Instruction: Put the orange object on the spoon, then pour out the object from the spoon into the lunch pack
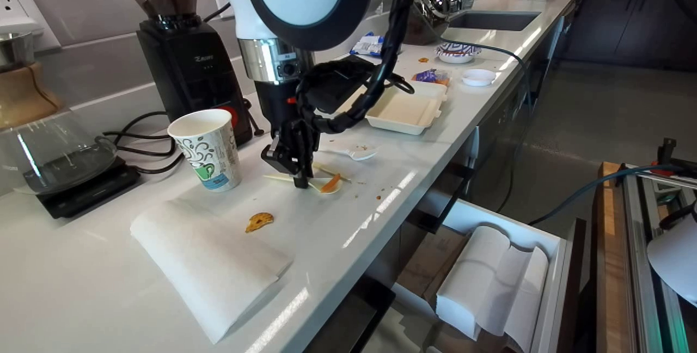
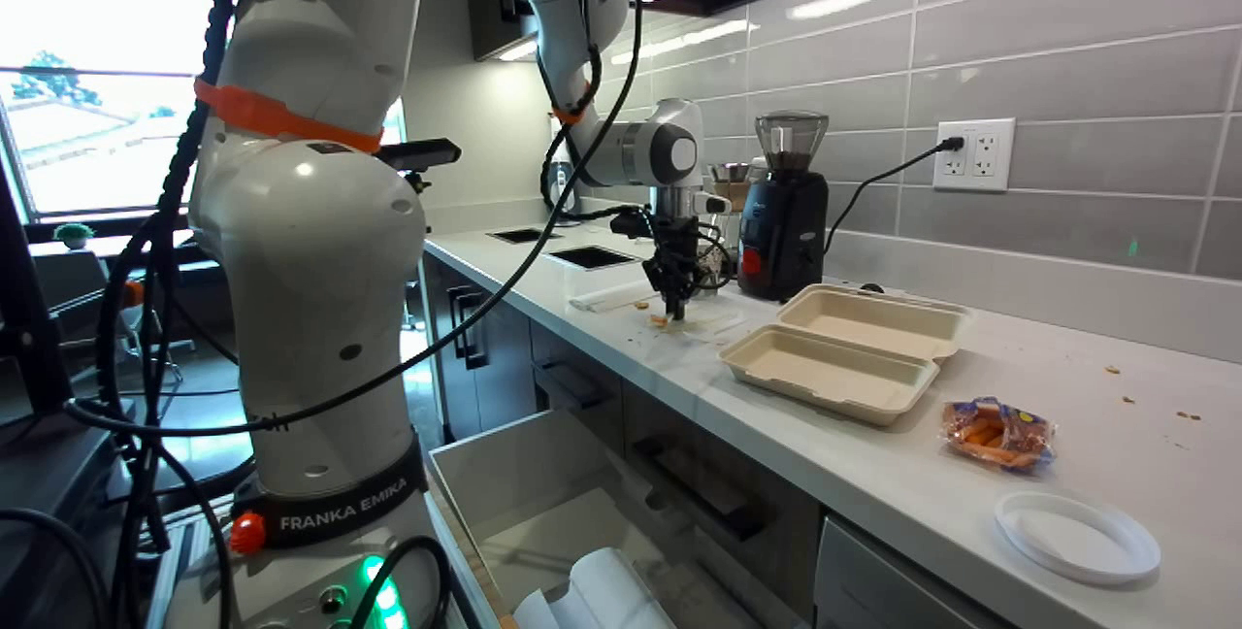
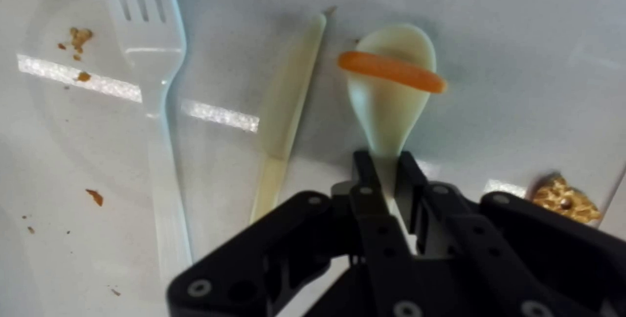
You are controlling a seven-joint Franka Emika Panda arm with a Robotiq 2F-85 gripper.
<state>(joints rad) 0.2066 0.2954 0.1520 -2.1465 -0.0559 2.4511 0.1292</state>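
Across spoon (image 3: pixel 389 111) pinched in gripper (image 3: pixel 386 161), orange object (image 3: pixel 392 72) overhangs both edges; knife (image 3: pixel 287 111) near, apart.

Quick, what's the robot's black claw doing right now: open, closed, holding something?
Gripper: closed, holding the spoon by its handle; the orange object lies across the spoon's bowl.

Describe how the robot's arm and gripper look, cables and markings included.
The Franka Panda arm is glossy white with rounded joints, an orange strap and a black band reading FRANKA EMIKA. A black, spiral-wrapped cable runs along it. The Robotiq gripper is black, with jointed linkages and slim fingers.
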